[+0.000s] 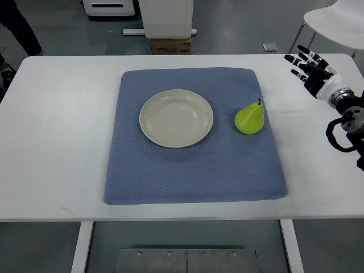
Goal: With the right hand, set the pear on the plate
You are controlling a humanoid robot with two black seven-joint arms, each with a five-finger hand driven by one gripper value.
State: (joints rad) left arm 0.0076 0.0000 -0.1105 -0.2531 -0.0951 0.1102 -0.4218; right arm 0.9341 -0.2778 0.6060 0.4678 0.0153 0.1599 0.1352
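Note:
A yellow-green pear [250,119] with a dark stem lies on the blue mat [193,170], just right of the plate. The cream plate [176,118] sits near the mat's middle with nothing on it. My right hand [304,63] hovers over the table's far right corner, well to the right of and beyond the pear. Its black fingers [296,59] are spread and hold nothing. No left arm shows.
The white table [57,142] carries the mat. A white chair [335,23] stands behind the right corner. A cardboard box [170,45] and a white cabinet stand beyond the far edge. A person's dark trouser leg [20,25] shows at the top left.

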